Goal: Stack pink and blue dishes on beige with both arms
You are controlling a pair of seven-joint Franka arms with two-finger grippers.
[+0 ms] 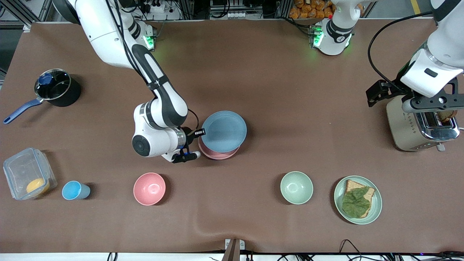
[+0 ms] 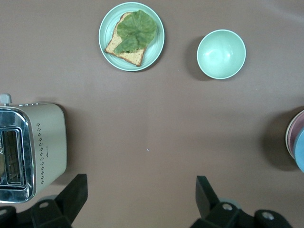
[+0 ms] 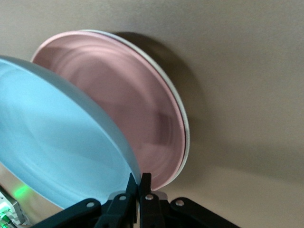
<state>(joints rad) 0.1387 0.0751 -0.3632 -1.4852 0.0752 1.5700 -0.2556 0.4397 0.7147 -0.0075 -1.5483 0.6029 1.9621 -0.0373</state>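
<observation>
Blue plate point(image 1: 224, 131) is pinched by its rim in the right gripper point(image 1: 199, 133), fingers clamped tight on the edge, and held tilted over the pink plate point(image 1: 217, 153). Pink plate lies flat on the beige plate point(image 3: 183, 124), of which only a thin cream rim shows under it in the right wrist view. The stack sits directly under the held plate, just off the gripper's fingertips.

No readable writing on any plate.

Bare brown tablecloth point(image 1: 290, 90) surrounds the stack on all sides. Pink bowl point(image 1: 149, 189) is well apart from the right gripper, nearer the front camera; green bowl point(image 1: 296, 187) likewise, toward the left arm's end.

Left gripper point(image 2: 141, 192) waits, fingers spread wide and empty, up beside the toaster point(image 1: 420, 125). Green plate with bread and a leaf point(image 1: 358, 199) lies well apart from it.
</observation>
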